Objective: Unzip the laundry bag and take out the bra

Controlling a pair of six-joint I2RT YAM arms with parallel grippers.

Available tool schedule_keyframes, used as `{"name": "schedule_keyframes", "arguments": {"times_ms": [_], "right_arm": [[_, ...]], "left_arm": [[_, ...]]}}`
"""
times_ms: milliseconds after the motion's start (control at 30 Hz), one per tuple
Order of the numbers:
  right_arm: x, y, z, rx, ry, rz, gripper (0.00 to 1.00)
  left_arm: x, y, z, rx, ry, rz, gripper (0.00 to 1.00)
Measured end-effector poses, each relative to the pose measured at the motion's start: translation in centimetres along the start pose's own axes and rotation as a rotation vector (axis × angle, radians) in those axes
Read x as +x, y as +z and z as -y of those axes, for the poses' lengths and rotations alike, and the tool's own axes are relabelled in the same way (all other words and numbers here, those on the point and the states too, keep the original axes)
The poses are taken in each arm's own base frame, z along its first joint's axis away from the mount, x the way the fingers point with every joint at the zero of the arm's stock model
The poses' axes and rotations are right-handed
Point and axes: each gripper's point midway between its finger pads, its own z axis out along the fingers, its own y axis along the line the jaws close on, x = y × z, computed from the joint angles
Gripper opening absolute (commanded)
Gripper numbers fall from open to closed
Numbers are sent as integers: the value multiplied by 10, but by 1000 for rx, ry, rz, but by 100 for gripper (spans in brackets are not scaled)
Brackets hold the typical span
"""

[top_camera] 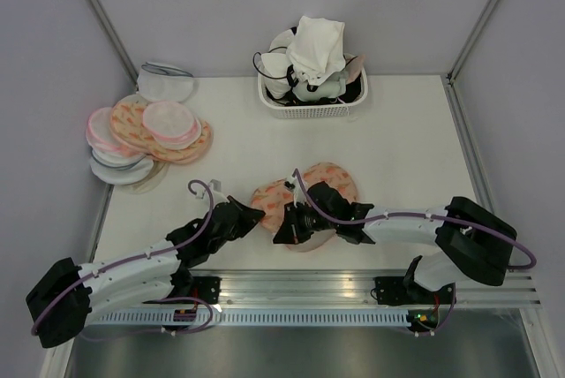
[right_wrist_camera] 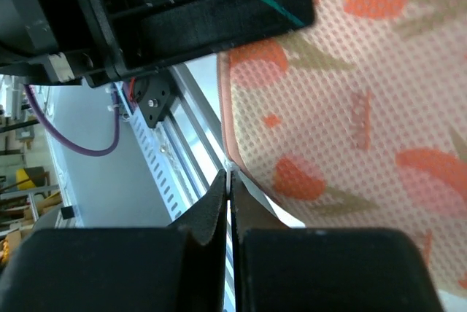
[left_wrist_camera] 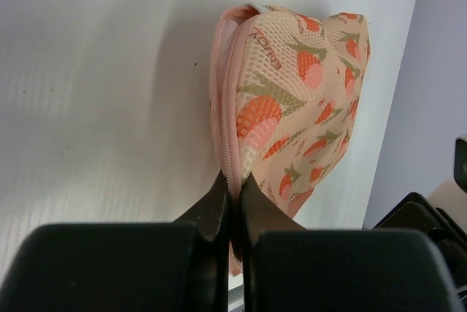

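Observation:
The laundry bag [top_camera: 328, 182], peach mesh with orange leaf print and pink zip edging, lies at the table's near middle. My left gripper [top_camera: 259, 217] is shut on the bag's pink zip edge at its left end; the left wrist view shows the zip [left_wrist_camera: 225, 119] running into the closed left gripper [left_wrist_camera: 235, 184] and the bag [left_wrist_camera: 299, 86] lifted into a ridge. My right gripper [top_camera: 287, 228] is at the bag's near edge. In the right wrist view the right gripper [right_wrist_camera: 229, 177] is shut at the bag's [right_wrist_camera: 350, 108] pink rim. The bra is hidden.
A pile of similar peach and white-pink pouches [top_camera: 146, 135] lies at the far left, a white pouch [top_camera: 165, 84] behind it. A white basket [top_camera: 281, 109] of garments with a white cloth [top_camera: 318, 47] on top stands at the back. An aluminium rail [top_camera: 291, 285] runs along the near edge.

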Motion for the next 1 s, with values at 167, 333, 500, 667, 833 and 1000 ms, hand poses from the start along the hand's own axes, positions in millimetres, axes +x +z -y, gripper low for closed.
{"name": "schedule_keyframes", "arguments": {"times_ms": [167, 333, 500, 667, 833, 1000], "right_arm": [[5, -13, 23, 170, 3, -11, 0], [4, -32, 53, 378, 2, -1, 0], [0, -56, 92, 597, 14, 31, 0], [-16, -101, 139, 838, 76, 109, 0], [-31, -142, 158, 982, 107, 198, 0], [-39, -153, 155, 988, 103, 238, 0]], "left_arm": [[-9, 1, 3, -3, 19, 41, 2], [-23, -2, 11, 13, 66, 84, 2], [-29, -4, 21, 11, 198, 38, 2], [-40, -8, 42, 8, 384, 4, 2], [-69, -8, 46, -43, 491, 18, 2], [-74, 17, 29, -100, 516, -20, 2]]}}
